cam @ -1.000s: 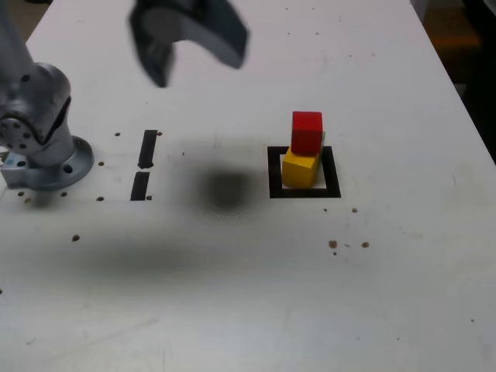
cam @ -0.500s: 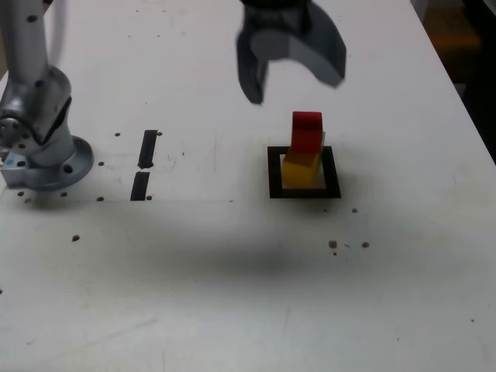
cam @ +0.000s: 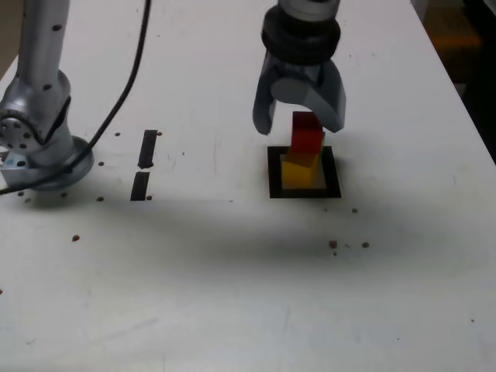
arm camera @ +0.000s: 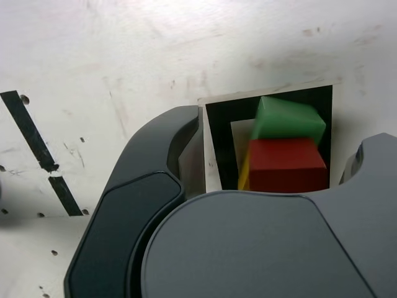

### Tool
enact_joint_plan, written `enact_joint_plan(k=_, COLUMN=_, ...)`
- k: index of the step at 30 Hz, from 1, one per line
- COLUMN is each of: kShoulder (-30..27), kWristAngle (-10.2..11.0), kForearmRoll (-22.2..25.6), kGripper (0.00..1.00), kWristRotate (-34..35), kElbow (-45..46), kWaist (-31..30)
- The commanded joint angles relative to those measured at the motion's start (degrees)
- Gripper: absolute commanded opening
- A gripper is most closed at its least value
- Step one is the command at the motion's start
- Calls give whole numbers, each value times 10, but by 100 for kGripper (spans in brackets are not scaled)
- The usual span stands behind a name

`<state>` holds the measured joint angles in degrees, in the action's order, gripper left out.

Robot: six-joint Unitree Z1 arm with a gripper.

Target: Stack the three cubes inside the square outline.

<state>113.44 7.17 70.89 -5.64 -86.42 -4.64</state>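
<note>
Fingers over the cube stack

We saw the fingers (cam: 301, 116) spread apart around the red cube (cam: 307, 136), gripping nothing; it sat on the yellow cube (cam: 299, 170) inside the square outline (cam: 274, 172).

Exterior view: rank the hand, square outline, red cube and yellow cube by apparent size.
1. hand, though it is nearer the camera
2. square outline
3. red cube and yellow cube: alike, both partly hidden

Arm: reaching out from its base (cam: 46, 151). Gripper (cam: 301, 122): pointing down, jaws spread, empty, straddling red cube (cam: 307, 133).
</note>
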Motion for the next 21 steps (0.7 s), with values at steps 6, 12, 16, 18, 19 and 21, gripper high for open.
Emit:
enact_joint_plan(k=6, kShoulder=11, kWristAngle=-3, kForearmRoll=-3, kGripper=82, kWristRotate=-2, kElbow=-4, kWaist=-1)
enact_joint_plan(k=12, kShoulder=12, kWristAngle=-8, kForearmRoll=-13, kGripper=53, kWristRotate=-1, kElbow=-11, kWaist=-1)
enact_joint_plan(k=16, kShoulder=16, kWristAngle=-16, kForearmRoll=-22, kGripper=43, kWristRotate=-1, kElbow=-11, kWaist=-1)
enact_joint_plan(k=18, kShoulder=16, kWristAngle=-15, kForearmRoll=-22, kGripper=38, kWristRotate=0, kElbow=-11, kWaist=-1)
enact_joint_plan(k=19, kShoulder=15, kWristAngle=-14, kForearmRoll=-20, kGripper=35, kWristRotate=0, kElbow=-12, kWaist=-1)
enact_joint_plan(k=21, kShoulder=10, kWristAngle=-8, kForearmRoll=-14, kGripper=29, kWristRotate=2, kElbow=-12, kWaist=-1)
